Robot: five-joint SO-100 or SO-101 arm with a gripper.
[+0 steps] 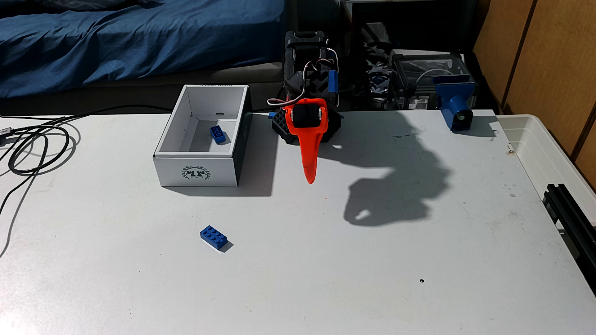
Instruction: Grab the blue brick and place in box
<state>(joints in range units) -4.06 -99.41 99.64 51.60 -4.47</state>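
jaws: orange gripper (310, 177) hangs tip-down above the white surface (354, 273), looks closed w/ nothing held. blue brick (213, 237) lies on the surface, well in front of the box (196, 170). blue bed cover (113, 42) behind; clutter at the back too dark to make out.

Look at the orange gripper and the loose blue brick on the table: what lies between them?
Nothing: in the fixed view, bare white table separates the gripper from the blue brick.
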